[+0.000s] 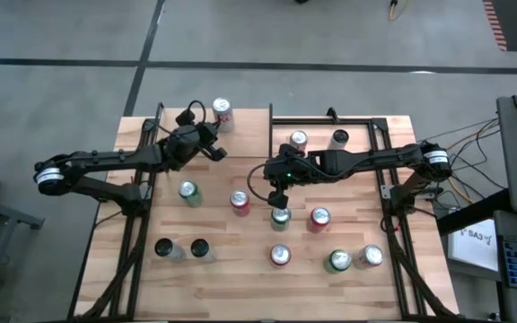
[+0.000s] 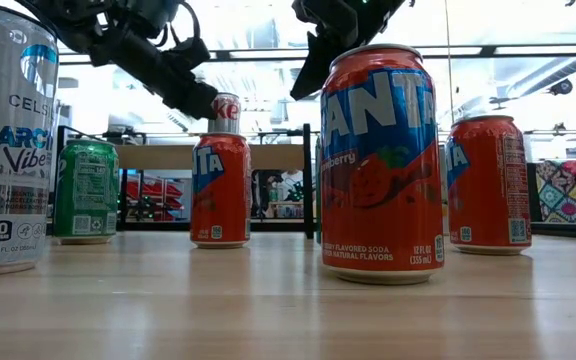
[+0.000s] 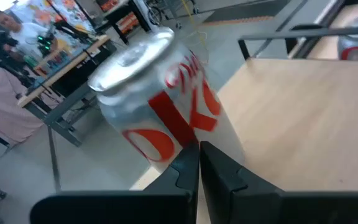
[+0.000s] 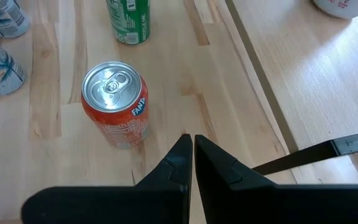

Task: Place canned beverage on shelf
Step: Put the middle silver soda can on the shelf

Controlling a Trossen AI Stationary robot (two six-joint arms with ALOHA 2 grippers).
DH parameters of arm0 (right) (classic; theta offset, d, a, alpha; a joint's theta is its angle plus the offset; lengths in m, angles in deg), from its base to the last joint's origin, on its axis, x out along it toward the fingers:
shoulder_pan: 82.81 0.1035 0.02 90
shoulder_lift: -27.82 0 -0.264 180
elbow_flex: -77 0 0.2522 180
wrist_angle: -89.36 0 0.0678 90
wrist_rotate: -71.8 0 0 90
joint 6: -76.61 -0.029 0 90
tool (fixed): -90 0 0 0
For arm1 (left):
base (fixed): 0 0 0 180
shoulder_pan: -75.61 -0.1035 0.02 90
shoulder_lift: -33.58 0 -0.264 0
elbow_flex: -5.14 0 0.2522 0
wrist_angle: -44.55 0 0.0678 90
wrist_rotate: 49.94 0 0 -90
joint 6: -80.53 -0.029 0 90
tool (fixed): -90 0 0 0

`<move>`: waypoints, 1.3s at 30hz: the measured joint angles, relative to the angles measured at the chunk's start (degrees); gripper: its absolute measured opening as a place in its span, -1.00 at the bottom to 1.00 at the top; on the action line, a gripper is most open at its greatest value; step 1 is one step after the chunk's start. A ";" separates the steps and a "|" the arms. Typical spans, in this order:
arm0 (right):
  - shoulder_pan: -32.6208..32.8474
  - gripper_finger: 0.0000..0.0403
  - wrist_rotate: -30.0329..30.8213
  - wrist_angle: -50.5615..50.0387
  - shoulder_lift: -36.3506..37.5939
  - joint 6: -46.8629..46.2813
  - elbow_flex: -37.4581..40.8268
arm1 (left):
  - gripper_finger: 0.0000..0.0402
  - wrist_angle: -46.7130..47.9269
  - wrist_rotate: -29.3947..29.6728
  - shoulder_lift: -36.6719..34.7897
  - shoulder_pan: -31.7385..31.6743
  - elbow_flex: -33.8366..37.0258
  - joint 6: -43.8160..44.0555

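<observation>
Starting on the left: the left gripper (image 1: 212,149) hangs over the far-left part of the table (image 1: 223,278), fingers pressed together, pinching nothing. Just past its tip stands a silver-and-red cola can (image 1: 222,111) on the raised shelf board, looming large in the left wrist view (image 3: 157,109). Moving to the middle, the right gripper (image 1: 277,196) hovers with its fingers pressed together too, holding nothing, between an orange soda can (image 1: 240,201) and a green can (image 1: 280,216). At the far left sits the shelf (image 1: 357,135), a pale board with black posts, carrying one can (image 1: 298,139) at the far side.
</observation>
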 joint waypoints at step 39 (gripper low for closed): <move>0.02 -0.95 -0.03 -0.02 0.00 0.00 0.03 | -1.00 -8.46 0.15 6.74 -1.23 0.39 0.51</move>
